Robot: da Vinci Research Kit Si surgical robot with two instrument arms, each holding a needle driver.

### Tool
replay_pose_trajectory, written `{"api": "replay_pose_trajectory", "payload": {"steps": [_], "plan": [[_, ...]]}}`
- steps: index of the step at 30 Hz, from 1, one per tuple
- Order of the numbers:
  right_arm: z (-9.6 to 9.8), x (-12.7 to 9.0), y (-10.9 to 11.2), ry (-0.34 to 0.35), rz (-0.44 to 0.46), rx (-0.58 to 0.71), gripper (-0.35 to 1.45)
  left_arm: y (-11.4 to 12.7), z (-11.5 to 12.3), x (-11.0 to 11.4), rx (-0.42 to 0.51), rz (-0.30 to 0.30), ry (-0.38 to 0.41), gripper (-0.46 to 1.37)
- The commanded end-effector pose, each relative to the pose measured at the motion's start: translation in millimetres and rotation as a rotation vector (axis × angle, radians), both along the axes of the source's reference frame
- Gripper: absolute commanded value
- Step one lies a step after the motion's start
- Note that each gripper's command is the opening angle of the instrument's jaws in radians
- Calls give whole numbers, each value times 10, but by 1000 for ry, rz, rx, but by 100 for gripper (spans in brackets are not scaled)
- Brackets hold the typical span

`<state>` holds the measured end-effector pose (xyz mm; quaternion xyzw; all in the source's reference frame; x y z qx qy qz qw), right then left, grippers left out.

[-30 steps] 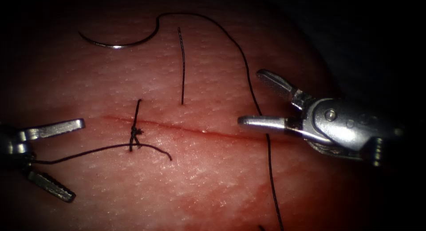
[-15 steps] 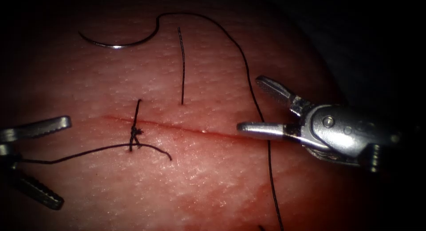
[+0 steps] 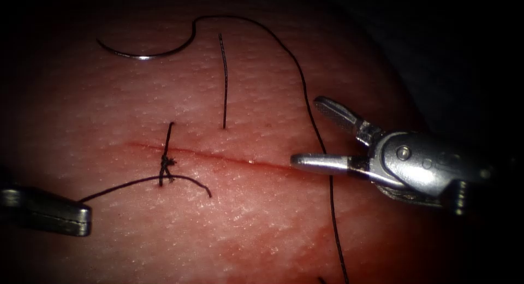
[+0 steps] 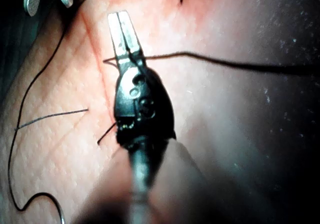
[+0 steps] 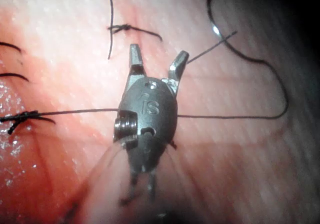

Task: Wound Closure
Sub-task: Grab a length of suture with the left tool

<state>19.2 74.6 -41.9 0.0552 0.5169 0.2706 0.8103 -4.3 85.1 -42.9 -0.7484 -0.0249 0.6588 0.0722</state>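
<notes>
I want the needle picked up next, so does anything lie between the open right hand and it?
Yes. The needle lies free on the tissue, not in it. Between it and the empty, open right hand run its own thread and a loose cut end of thread. The left hand is shut on a thread that comes out of the tissue beside the knot.

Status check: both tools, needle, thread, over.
Left tool shut on thread coming out of tissue beside knot. Right tool open, empty, astride long thread. Needle lying free on tissue, above cut.
</notes>
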Motion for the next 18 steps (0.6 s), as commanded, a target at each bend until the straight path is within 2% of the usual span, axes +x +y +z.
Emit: {"api": "replay_pose_trajectory", "payload": {"steps": [1, 11, 18], "plan": [[-1, 0, 0, 2, -4, 1, 117, 2, 2, -3, 1, -3, 4, -35], [-10, 0, -4, -13, -25, 21, 117, 19, 17, -38, -20, -11, 15, -35], [-23, 0, -6, -21, -45, 40, 116, 25, 27, -51, -22, -6, 24, -35]]}}
